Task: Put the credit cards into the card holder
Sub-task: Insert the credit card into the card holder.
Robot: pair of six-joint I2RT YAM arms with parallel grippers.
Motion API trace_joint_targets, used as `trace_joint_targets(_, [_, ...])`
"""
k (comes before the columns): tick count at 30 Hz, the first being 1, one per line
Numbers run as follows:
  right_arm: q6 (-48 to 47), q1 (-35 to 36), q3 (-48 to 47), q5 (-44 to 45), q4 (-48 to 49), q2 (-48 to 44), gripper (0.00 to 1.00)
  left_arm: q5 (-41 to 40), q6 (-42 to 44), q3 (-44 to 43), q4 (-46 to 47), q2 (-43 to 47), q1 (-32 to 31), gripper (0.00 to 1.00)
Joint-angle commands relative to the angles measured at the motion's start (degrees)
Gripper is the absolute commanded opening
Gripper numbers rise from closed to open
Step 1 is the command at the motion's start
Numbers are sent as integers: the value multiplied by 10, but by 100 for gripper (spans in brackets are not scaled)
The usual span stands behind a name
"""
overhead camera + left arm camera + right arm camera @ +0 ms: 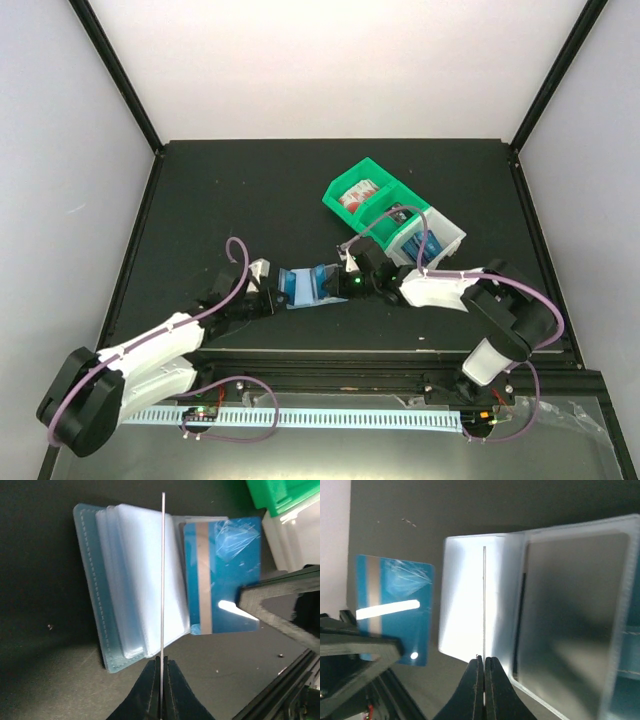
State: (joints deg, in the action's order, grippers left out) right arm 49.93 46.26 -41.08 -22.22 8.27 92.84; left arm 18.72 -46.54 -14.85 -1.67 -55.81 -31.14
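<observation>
While the left gripper (161, 661) and right gripper (484, 659) each clamped a thin sheet (163, 570) edge-on, perhaps a sleeve, the card holder (92, 585) lay open left of centre, a credit card (225, 575) at its right edge. Insertion was in hand; next, that card needed aligning with a pocket.

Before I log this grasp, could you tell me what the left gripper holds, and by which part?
A thin sheet seen edge-on, pinched at its near edge; whether card or sleeve cannot be told.
</observation>
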Motion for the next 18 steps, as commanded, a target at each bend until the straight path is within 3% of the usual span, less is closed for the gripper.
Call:
trace_joint_targets(1, [-13, 0, 29, 68, 27, -28, 1, 7, 4, -23, 6, 50, 4, 2])
trace_joint_targets(5, [-20, 1, 27, 68, 18, -19, 1, -5, -2, -13, 10, 74, 3, 1])
trace_joint_targets(18, [19, -2, 24, 25, 67, 41, 1, -50, 18, -14, 56, -23, 3, 2])
